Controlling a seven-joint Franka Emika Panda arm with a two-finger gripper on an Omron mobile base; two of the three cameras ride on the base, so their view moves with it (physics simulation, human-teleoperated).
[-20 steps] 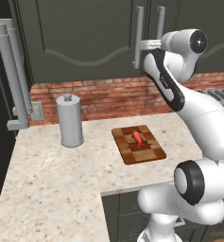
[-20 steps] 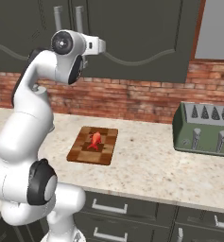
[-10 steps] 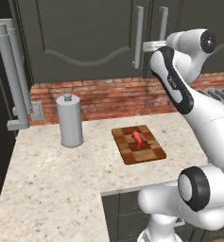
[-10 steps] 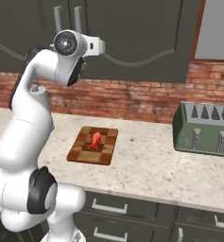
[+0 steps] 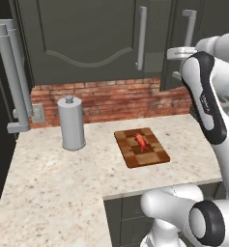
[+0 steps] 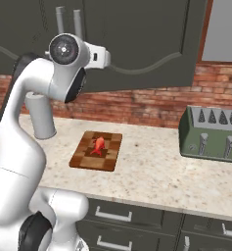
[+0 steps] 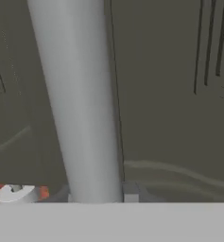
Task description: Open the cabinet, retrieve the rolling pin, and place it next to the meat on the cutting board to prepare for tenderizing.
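Speckled pale stone counter [image 5: 53, 183] below; I'm up at the dark grey-green cabinet [image 5: 87, 43], its grey bar handle [image 7: 78, 104] rigid, best taken mid-length. Grip unclear. Checkered wooden cutting board [image 5: 141, 147] holds small red meat [image 5: 141, 141].

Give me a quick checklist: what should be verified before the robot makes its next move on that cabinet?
1. Claw lined up with the door handle: ok, the grey bar stands right in front of it.
2. Grip on the handle: cannot tell.
3. Cabinet open wide enough to reach in: not ok, the right door is only slightly ajar.
4. Rolling pin located: cannot tell, the cabinet's inside is hidden.
5. Meat on the cutting board, with bare board beside it: ok.
6. Canister apart from the board: ok.
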